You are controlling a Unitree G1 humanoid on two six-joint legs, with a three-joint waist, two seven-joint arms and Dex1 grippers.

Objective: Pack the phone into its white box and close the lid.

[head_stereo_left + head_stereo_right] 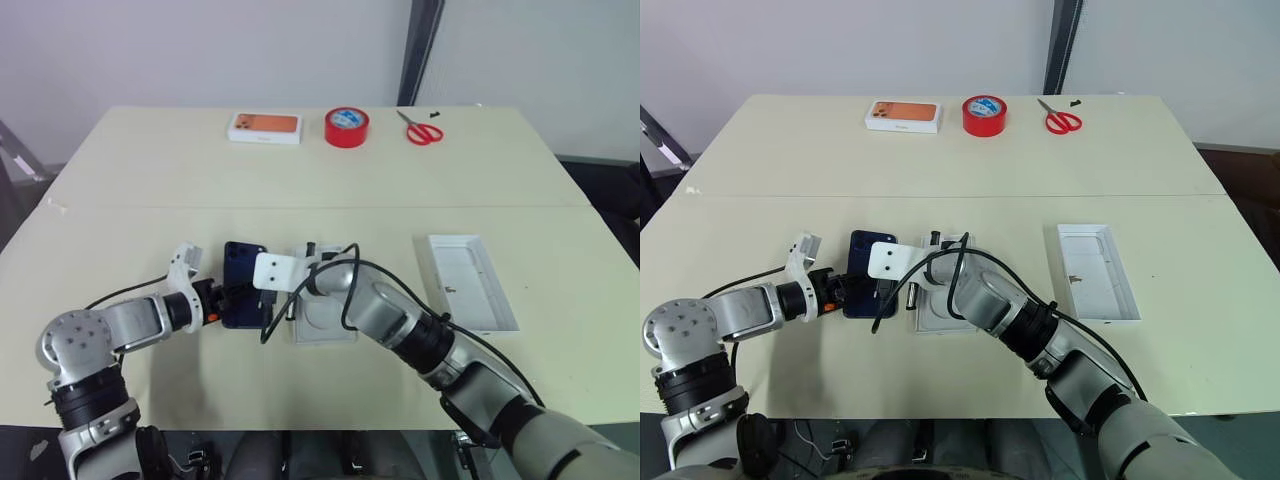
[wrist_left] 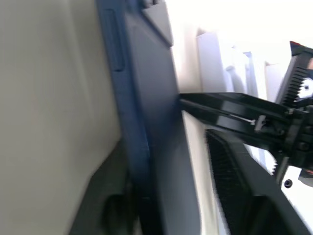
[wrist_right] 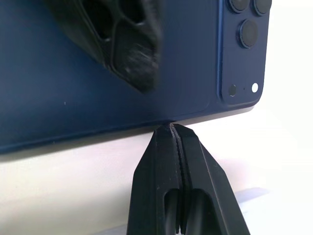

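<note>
Navy-blue and glossy, the phone [image 1: 243, 285] sits on the beige table [image 1: 330, 175] near the front edge, just left of the white box [image 1: 322, 322], with both grippers working on it. From the left, the left gripper [image 1: 232, 297] has one black finger over the phone's back and the other under it, closing on the phone's edge (the left wrist view shows the slab between its fingers [image 2: 230, 110]). From the right, the right gripper [image 3: 172, 128] is pressed together, its tips touching the phone's long edge near the camera cluster. Further right lies the lid [image 1: 469, 281], open side up, well apart. Along the far edge lie an orange-topped box [image 1: 265, 127], a red tape roll [image 1: 346, 127] and red scissors [image 1: 423, 131].
</note>
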